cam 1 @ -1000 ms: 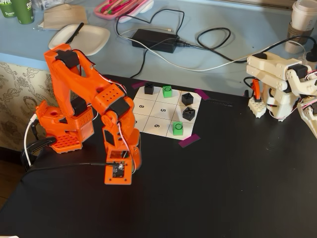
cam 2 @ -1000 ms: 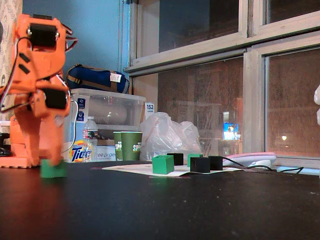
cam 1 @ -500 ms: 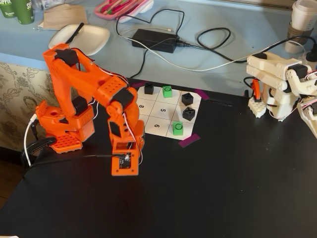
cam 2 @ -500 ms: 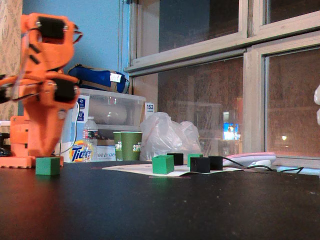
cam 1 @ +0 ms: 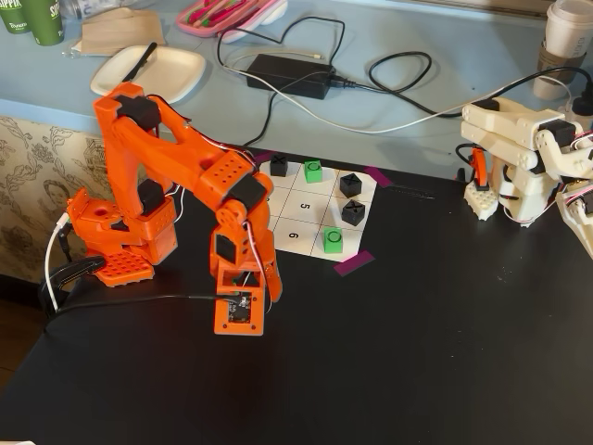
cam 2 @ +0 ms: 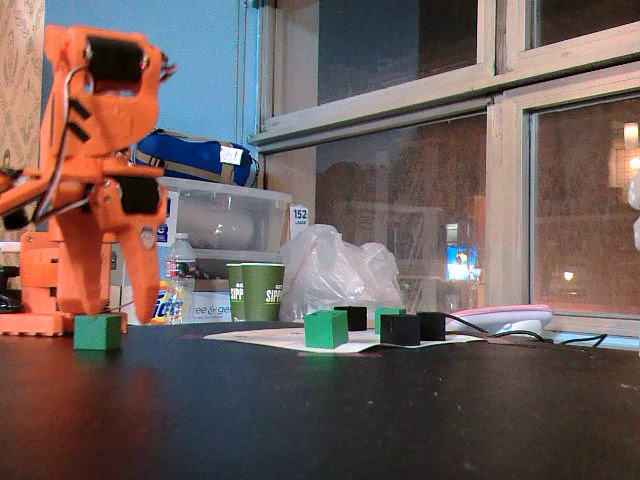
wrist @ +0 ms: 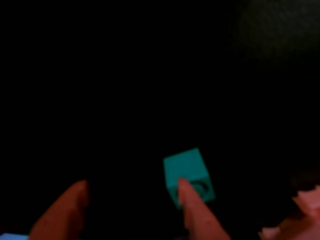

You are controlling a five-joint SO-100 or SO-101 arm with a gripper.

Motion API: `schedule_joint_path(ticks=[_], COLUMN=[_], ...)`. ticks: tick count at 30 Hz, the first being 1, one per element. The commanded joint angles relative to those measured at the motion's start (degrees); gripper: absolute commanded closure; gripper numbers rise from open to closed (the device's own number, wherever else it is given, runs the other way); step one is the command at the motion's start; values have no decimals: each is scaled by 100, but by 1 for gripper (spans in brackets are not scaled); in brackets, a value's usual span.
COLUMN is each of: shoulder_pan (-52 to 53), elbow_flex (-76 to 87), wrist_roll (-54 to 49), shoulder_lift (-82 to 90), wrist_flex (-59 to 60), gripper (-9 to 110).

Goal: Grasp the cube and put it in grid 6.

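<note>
The orange arm was bent down over the black table (cam 1: pixel 389 352), well in front of the paper grid (cam 1: pixel 295 215), because the cube (cam 2: pixel 97 331) to be taken was lying there on the bare table and not on the paper. In the low fixed view the gripper (cam 2: pixel 112 312) was seen directly above this cube, with the fingers spread apart. In the wrist view the cube (wrist: pixel 189 176) was seen partly behind one fingertip (wrist: pixel 186 189), while the other finger (wrist: pixel 65 212) stood well apart at the left, so the jaws were open and nothing was held. The cube was probably not yet centred between them.

Grid 6 (cam 1: pixel 294 235) was seen in the high fixed view as a white cell at the near edge of the paper, and it was empty. The cell beside it was occupied by another green cube (cam 1: pixel 333 241). A further green cube (cam 1: pixel 313 171) and three black cubes (cam 1: pixel 350 184) were placed in other cells, and cell 5 (cam 1: pixel 306 208) was also free. Purple tape (cam 1: pixel 352 262) was put at the corners, likely to keep the paper flat.
</note>
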Motion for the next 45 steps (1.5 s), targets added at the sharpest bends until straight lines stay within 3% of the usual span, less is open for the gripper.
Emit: schedule_joint_path(ticks=[1,15,25,31,38,45], shoulder_pan=[-9,-290,-589,-229,571,677], elbow_flex=[-721,-940,-914,-905,-853,-545], wrist_roll=[105,378,-976,-1512,-2127,-2312], shoulder_lift=[35,-149,-229,-246,-185,-167], wrist_flex=[510,1362,2285,2681,2074,1441], gripper=[73,73,73,73,73,72])
